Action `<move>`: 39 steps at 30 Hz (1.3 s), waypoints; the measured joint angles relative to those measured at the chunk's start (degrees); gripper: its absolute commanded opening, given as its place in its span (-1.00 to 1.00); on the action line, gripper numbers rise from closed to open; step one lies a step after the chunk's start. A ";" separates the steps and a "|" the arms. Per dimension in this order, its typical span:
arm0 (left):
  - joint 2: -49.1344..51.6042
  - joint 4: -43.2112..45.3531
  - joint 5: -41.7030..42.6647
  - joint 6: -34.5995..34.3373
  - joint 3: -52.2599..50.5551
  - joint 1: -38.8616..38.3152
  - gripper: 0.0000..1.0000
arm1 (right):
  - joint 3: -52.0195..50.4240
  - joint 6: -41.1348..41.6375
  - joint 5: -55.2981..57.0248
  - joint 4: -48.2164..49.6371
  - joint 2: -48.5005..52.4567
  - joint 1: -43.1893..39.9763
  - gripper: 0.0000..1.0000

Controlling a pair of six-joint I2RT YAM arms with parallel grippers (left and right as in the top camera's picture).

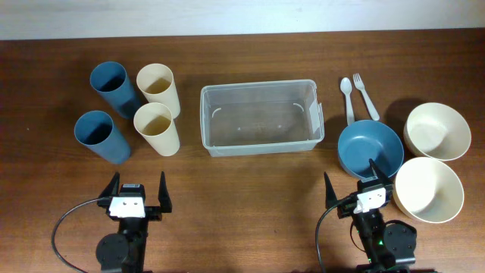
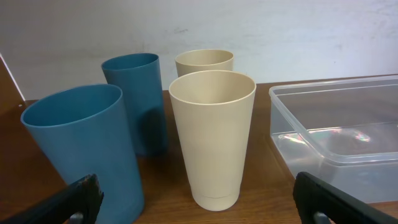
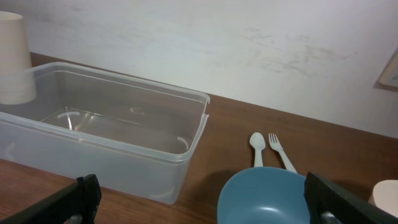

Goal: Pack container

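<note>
The clear plastic container [image 1: 261, 117] stands empty at the table's middle; it also shows in the left wrist view [image 2: 339, 134] and the right wrist view [image 3: 112, 134]. Two blue cups [image 1: 114, 87] [image 1: 101, 136] and two cream cups [image 1: 158, 87] [image 1: 156, 127] stand left of it. A blue bowl [image 1: 370, 148], two cream bowls [image 1: 436, 130] [image 1: 427, 189], a white spoon [image 1: 347, 98] and fork [image 1: 365, 95] lie right of it. My left gripper [image 1: 137, 193] is open and empty near the front edge, below the cups. My right gripper [image 1: 362, 189] is open and empty, just in front of the blue bowl.
The table's far edge meets a white wall. In the left wrist view the near cream cup [image 2: 212, 137] stands straight ahead with a blue cup [image 2: 87, 149] to its left. In the right wrist view the blue bowl [image 3: 264, 196] sits close ahead.
</note>
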 measured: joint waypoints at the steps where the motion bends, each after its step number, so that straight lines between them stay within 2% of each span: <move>1: 0.00 0.00 0.00 0.00 0.00 0.00 1.00 | 0.00 -0.04 0.00 0.00 0.00 0.00 0.98; 39: 0.00 0.00 -0.02 0.02 0.00 0.00 1.00 | 0.00 -0.87 0.07 0.00 0.00 0.00 0.97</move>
